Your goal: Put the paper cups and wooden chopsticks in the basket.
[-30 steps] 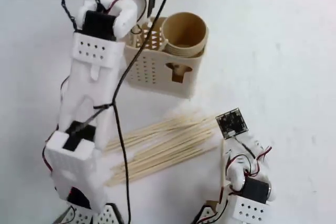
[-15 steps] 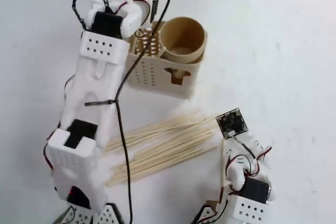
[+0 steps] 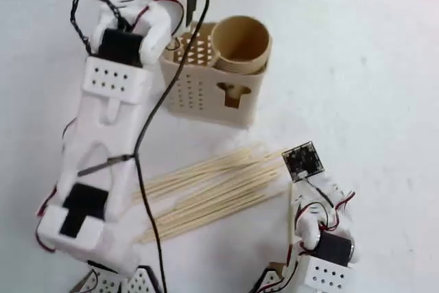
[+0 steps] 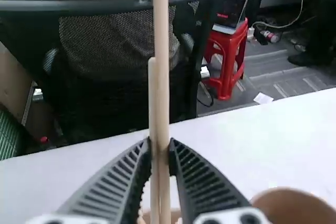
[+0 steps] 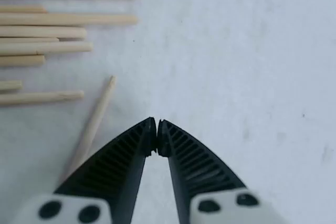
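Upright chopsticks [image 4: 159, 66] pinched tight by left gripper [image 4: 159, 142], upper left in high view, basket [image 3: 206, 97] just lower-right.

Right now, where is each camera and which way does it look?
High view: above the table, looking down on basket, paper cups, loose chopsticks; both arms show.
Left wrist view: on left wrist, facing a chair beyond the table; left fingers clamp held chopsticks.
Right wrist view: on right wrist, facing down at table; right fingers shut.
Shared: high and right wrist views show loose chopsticks.
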Motion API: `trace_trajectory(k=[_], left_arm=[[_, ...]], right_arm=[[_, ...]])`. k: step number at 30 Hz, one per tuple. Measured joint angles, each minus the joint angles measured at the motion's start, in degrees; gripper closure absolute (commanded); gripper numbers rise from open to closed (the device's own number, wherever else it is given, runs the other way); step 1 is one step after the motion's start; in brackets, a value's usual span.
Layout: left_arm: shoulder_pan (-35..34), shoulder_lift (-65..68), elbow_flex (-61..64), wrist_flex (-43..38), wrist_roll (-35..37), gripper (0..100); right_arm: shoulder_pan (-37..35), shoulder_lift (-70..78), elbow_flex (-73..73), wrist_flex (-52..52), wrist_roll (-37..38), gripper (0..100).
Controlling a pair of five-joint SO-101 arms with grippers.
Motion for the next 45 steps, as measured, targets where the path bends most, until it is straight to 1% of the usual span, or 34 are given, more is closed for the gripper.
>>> trace_trajectory(k=[5, 11, 13, 17, 21, 27, 30, 32, 34, 37, 38, 42, 44, 45], left_arm=[[0.0, -7.65, 13.36, -9.32, 0.79, 98], [0.44, -20.4, 36.66, -26.11, 0.26, 97], [1.14, -22.95, 43.69, -29.54, -0.35, 96], [1.05, -23.82, 51.52, -32.35, -0.7, 89], [1.14, -24.18, 53.54, -32.79, -0.88, 90], [1.14, -25.67, 53.36, -32.53, -0.88, 90], [1.14, -28.57, 50.99, -28.4, -0.88, 90], [1.14, -31.91, 47.91, -23.12, -0.88, 90], [1.14, -36.13, 44.4, -16.0, -0.88, 90], [1.41, -43.25, 39.03, -2.37, -1.14, 90], [2.64, -45.45, 37.8, 2.55, -1.93, 90], [8.88, -48.53, 36.13, 19.08, -11.25, 90], [11.96, -46.24, 38.07, 25.05, -15.56, 90], [13.45, -44.75, 40.0, 26.55, -17.67, 90]], right_arm=[[0.0, 0.0, 0.0, 0.0, 0.0, 98.1], [0.0, 0.0, 0.0, 0.0, 0.0, 98.1], [0.0, 0.0, 0.0, 0.0, 0.0, 98.1], [0.0, 0.0, 0.0, 0.0, 0.0, 98.1], [0.0, 0.0, 0.0, 0.0, 0.0, 98.1], [0.0, 0.0, 0.0, 0.0, 0.0, 98.1], [0.0, 0.0, 0.0, 0.0, 0.0, 98.1], [0.0, 0.0, 0.0, 0.0, 0.0, 98.1], [0.0, 0.0, 0.0, 0.0, 0.0, 98.1], [0.0, 0.0, 0.0, 0.0, 0.0, 98.1], [0.0, 0.0, 0.0, 0.0, 0.0, 98.1], [0.0, 0.0, 0.0, 0.0, 0.0, 98.1], [0.0, 0.0, 0.0, 0.0, 0.0, 98.1], [0.0, 0.0, 0.0, 0.0, 0.0, 98.1]])
